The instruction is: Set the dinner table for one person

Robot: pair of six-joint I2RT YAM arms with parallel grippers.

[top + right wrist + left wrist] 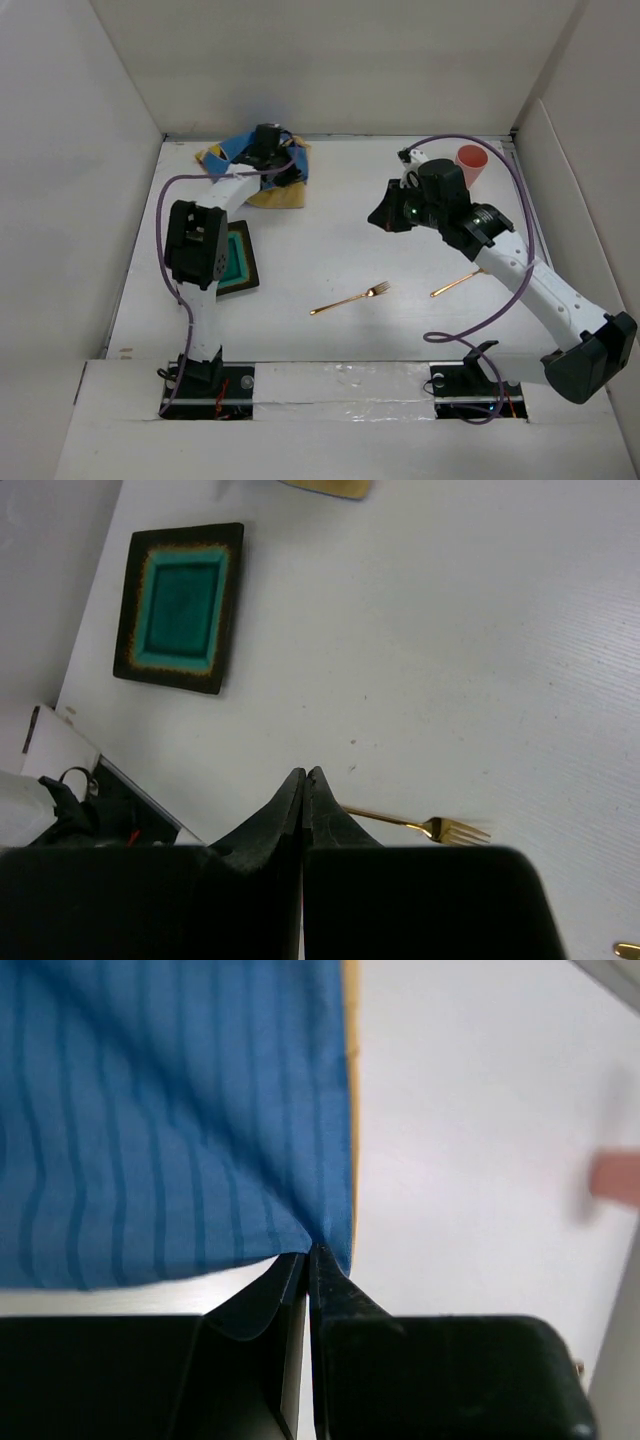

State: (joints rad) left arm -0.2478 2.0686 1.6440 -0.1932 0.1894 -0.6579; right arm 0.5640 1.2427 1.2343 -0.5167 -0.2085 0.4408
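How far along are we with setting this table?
Nothing looks placed yet. In hand: the left gripper is shut on the edge of the blue striped cloth, bunched at the far left. The right gripper is shut and empty above the table. Left: spread the cloth, then gather the square plate, gold fork, second gold utensil and pink cup, all lying apart.

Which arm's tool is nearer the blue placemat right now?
Left. The left tool is shut on the edge of the blue placemat at the far side of the table; the right tool hangs shut near the gold fork, well away from the placemat.
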